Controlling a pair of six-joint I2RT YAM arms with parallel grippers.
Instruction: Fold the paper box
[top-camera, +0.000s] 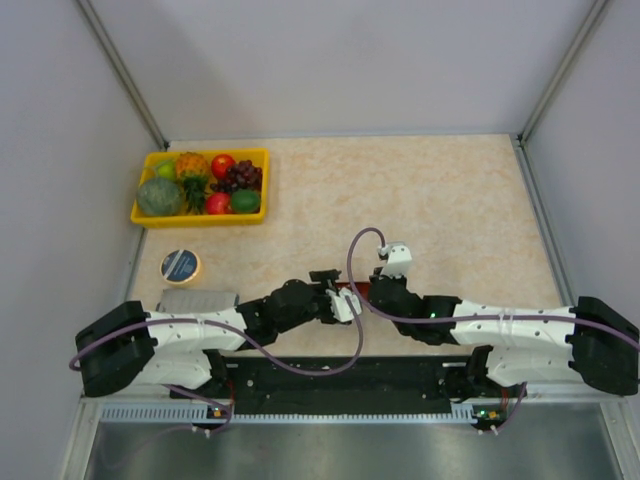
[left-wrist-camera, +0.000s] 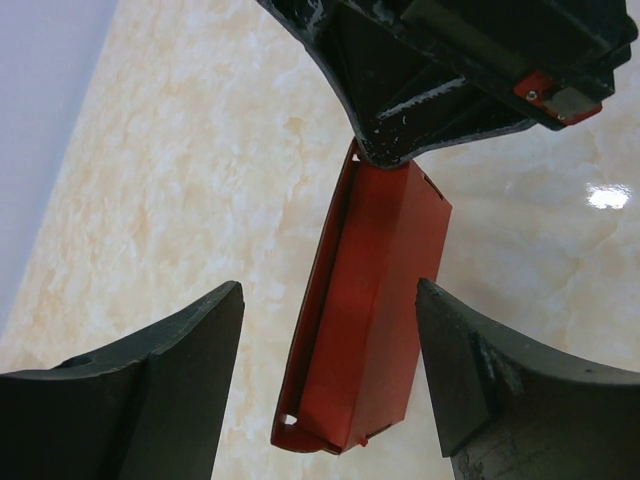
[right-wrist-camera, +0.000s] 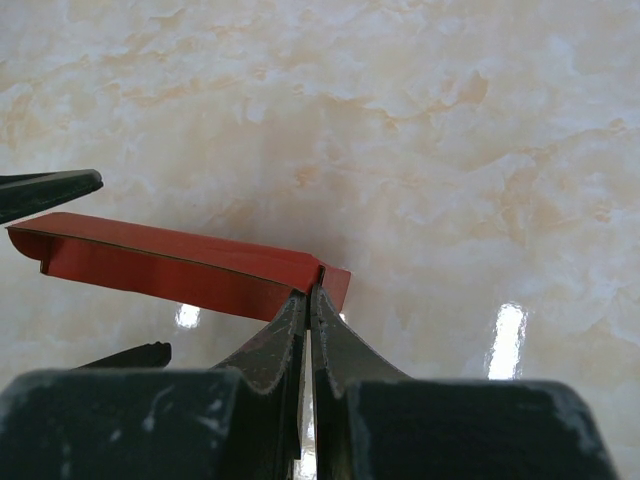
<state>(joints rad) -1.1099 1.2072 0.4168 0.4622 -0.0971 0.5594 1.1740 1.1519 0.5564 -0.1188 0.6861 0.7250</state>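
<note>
So the paper box (top-camera: 349, 289) is held up right in the middle near the front edge of the table (top-camera: 450, 200), wedged between the two grippers where the arms meet. The right gripper (right-wrist-camera: 312, 295) has its jaws squeezed together on one end of it. In the right wrist view the two fingers are pinched flat on the red card with basically no gap, and the rest of the box sticks out to the left as a long, partly folded red strip with a flap bent down along one edge. The left gripper (left-wrist-camera: 330, 290) is a different story: jaws wide apart, one finger (left-wrist-camera: 150, 390) off to one side and the other on the far side, with the box running lengthwise down the gap between them. The finger on the right of that view looks like it's right up against the box's edge, but whether it's actually touching, can't tell. The other finger is clearly apart from it. From the left wrist camera the box looks like a shallow folded channel with a little tab at the near end. The box is lifted off the table. Further back on the left there's a yellow tray (top-camera: 200, 217) full of fruit (top-camera: 160, 197), and a small round tin (top-camera: 181, 265) nearer the left arm, both well apart from the box.
</note>
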